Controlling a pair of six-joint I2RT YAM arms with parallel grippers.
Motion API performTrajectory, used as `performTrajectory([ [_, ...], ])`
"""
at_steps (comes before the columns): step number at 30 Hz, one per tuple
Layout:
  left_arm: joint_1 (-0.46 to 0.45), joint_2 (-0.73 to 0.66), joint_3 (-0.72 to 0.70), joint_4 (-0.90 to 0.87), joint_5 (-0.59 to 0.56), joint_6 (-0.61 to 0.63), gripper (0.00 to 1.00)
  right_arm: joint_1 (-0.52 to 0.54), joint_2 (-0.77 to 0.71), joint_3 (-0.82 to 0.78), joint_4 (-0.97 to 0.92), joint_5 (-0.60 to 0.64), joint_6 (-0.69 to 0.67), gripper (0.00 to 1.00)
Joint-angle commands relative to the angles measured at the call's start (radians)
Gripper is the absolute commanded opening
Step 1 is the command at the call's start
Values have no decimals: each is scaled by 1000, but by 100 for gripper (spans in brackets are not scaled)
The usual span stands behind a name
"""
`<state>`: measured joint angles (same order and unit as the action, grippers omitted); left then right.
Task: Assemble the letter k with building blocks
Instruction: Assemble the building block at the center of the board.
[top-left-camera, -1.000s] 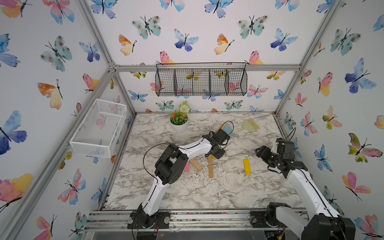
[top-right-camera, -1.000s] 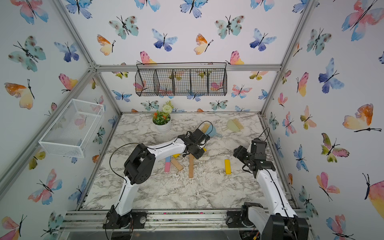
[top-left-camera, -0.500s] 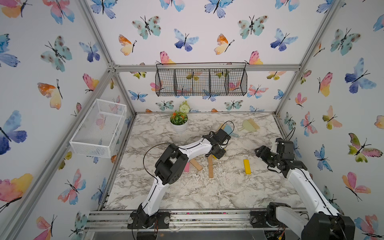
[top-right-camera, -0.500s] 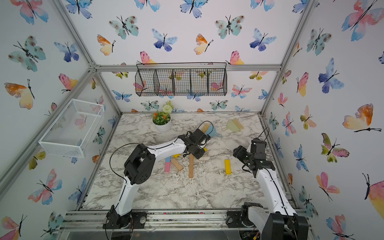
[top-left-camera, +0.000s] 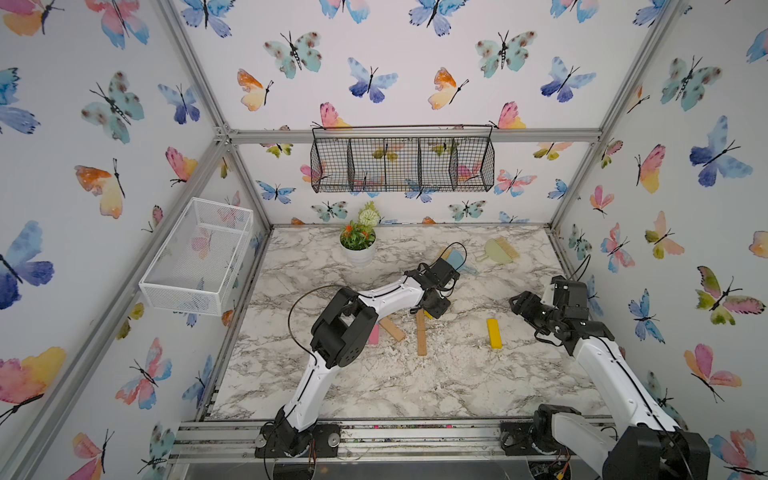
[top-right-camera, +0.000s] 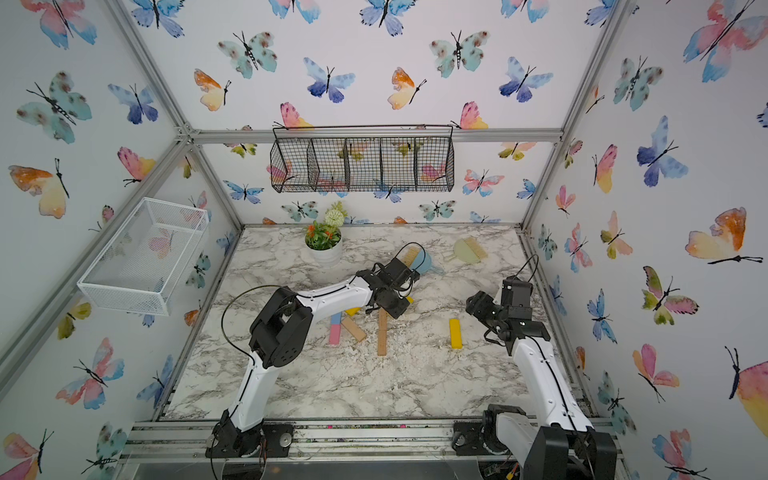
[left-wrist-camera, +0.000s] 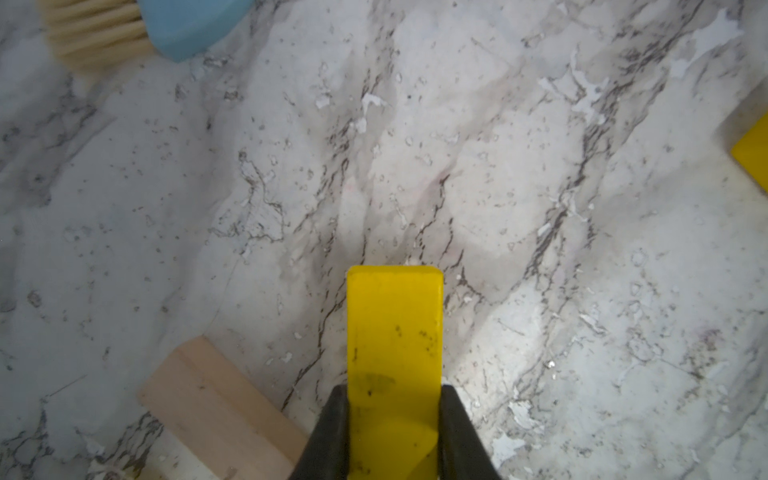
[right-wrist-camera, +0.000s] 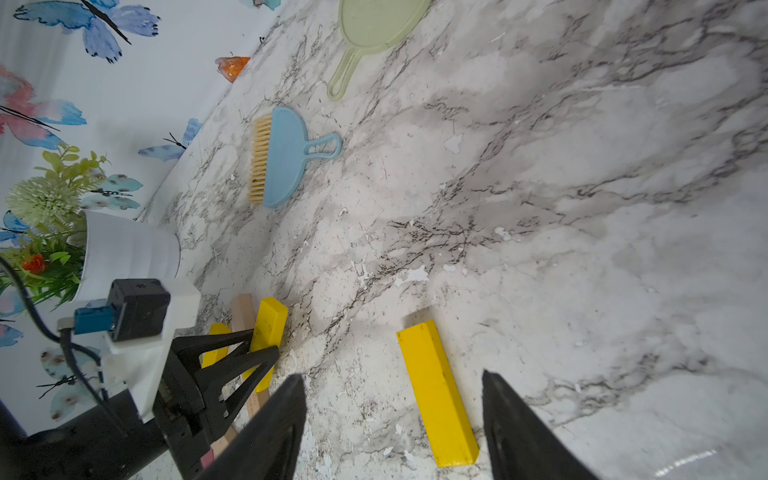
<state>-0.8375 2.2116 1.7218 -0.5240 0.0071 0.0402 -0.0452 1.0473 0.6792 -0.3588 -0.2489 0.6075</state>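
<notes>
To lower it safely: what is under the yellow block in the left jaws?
Under the free end of the yellow block, only bare marble table shows. A tan block runs in beside the jaws; what lies beneath the gripped part is covered.

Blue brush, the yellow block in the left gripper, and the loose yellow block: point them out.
blue brush (right-wrist-camera: 286, 162), right wrist view, plastic body.
held yellow block (left-wrist-camera: 395, 328), left wrist view, top face.
loose yellow block (top-left-camera: 493, 333), a top view, its middle.

Seven visible blocks (top-left-camera: 493, 333), two brushes (right-wrist-camera: 286, 158), one plant (top-left-camera: 358, 245)
</notes>
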Motion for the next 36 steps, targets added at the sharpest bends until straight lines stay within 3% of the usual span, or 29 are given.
performTrajectory([
  [1,5,18,14,6,22,-9,19,-4,-1,-15,6,-14,-11,69],
  [24,5,52,9,4,17,-14,20,-4,-8,-24,7,-8,-8,69],
  [28,6,54,12,4,-2,-17,24,-4,-7,-26,7,-8,-8,69],
  [33,5,58,17,2,-15,-23,40,-4,-9,-29,11,-11,-8,69],
  [36,5,56,21,2,-24,-26,44,-4,-9,-29,11,-13,-6,69],
])
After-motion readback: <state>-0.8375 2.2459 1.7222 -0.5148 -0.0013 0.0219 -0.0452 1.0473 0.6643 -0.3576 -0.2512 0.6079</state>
